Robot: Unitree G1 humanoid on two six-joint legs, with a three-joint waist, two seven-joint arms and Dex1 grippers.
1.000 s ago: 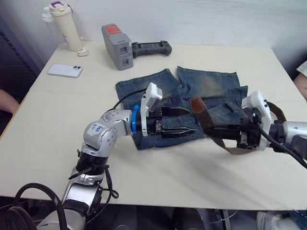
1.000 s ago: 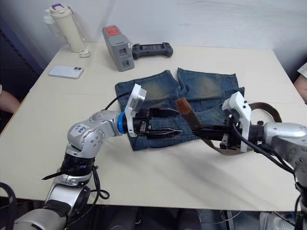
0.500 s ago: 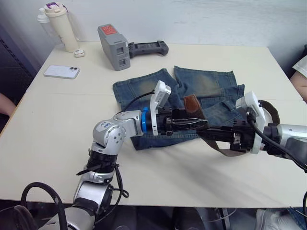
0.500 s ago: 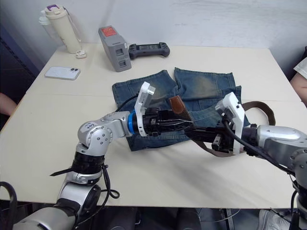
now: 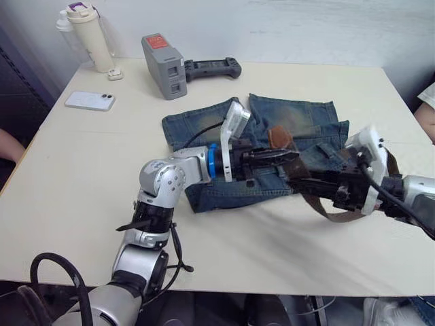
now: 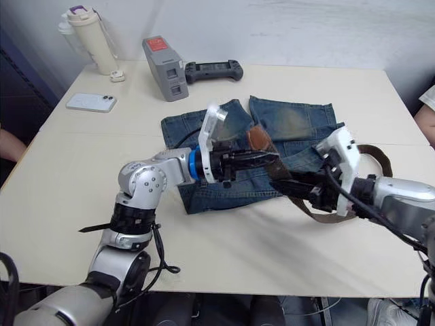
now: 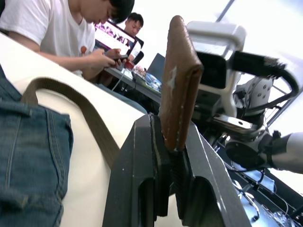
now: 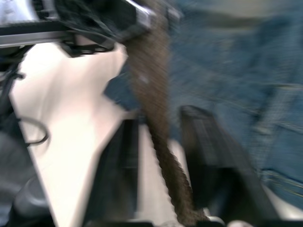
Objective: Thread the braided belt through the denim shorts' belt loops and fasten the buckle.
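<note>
Holding the reddish-brown tip of the braided belt (image 5: 280, 138), the left gripper (image 5: 289, 155) sits at centre frame over the denim shorts (image 5: 299, 122), fingers clamped together on the leather end; left wrist view confirms the tip pinched upright between them. The right gripper (image 6: 292, 185), centre right of frame, has its fingers apart with the woven strap running between them in the right wrist view, not pinched as far as I can tell. Remainder of the belt loops back behind the right arm towards the right edge of frame. Buckle not made out. Shorts lie flat on the counter (image 5: 102, 176), legs towards upper frame, waistband nearest the robot.

Step in hand, judged: tip transfer between grippers, ahead of feeding a belt loop; no loop visibly threaded yet.

Next move calls for lowering the tip to the waistband, aligning it flat with a loop opening, right gripper keeping slack in the strap.

Upper left of frame: phone (image 5: 90, 100), tumbler (image 5: 87, 35), grey battery pack (image 5: 163, 56), black controller (image 5: 212, 68).
</note>
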